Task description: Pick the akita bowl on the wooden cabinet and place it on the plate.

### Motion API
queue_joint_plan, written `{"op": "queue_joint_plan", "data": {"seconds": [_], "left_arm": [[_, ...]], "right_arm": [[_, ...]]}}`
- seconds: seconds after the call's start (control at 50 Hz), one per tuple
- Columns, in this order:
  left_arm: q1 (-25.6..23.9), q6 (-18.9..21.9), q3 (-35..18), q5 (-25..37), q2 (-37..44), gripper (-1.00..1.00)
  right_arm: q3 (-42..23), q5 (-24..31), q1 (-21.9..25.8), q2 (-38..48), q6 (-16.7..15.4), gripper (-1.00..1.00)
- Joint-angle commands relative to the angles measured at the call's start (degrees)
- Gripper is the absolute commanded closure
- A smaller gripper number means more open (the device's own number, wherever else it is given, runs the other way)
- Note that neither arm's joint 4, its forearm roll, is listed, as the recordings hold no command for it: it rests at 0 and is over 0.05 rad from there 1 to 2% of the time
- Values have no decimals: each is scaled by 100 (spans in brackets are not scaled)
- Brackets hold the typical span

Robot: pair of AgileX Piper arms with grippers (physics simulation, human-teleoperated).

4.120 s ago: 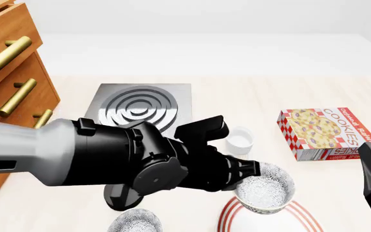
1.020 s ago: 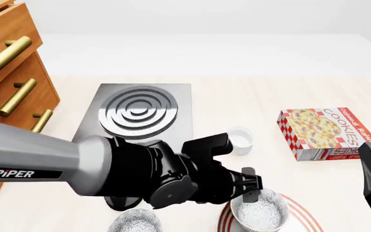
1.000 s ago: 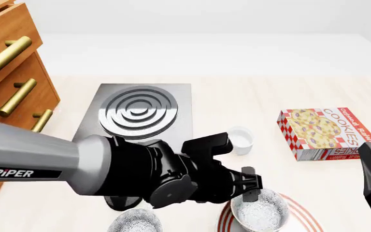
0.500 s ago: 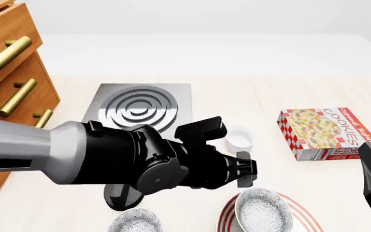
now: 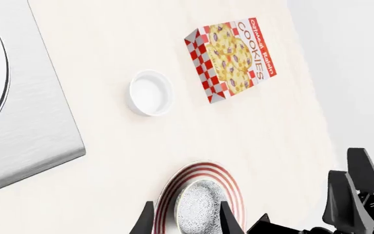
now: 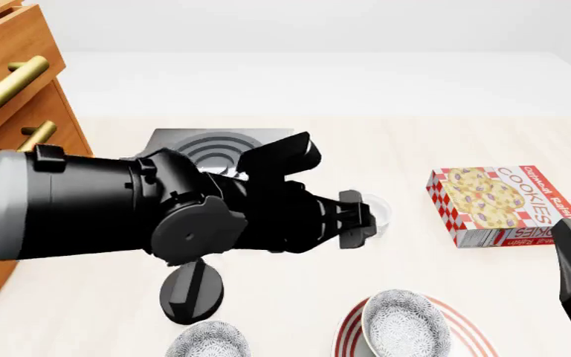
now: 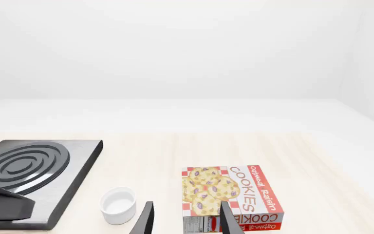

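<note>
The akita bowl (image 6: 406, 335) sits on the plate (image 6: 350, 338); left gripper (image 6: 357, 220) above it, fingers spread, empty (a careless dip could nudge it off).

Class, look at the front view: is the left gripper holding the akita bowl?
No. The akita bowl sits on the plate, while the left gripper is above it, empty.

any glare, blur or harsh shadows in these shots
Front view: flat, even light, no glare, all sharp; the left arm blocks much of the stove. Left wrist view: crisp; only a faint shadow under the white cup. Right wrist view: washed-out white background, the cookie box sharp.
</note>
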Motion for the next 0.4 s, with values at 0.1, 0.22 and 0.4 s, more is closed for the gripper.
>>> {"op": "queue_joint_plan", "data": {"seconds": [0.1,0.22,0.4], "left_arm": [[182,503,184,-106,-922,-100],[145,472,429,-185,-1195,-100],[397,718,670,-124,-1954,-100]], "right_arm": [[0,1,-1,0,-1,-100],[0,1,0,0,1,-100],[0,0,0,0,-1,-100]]}}
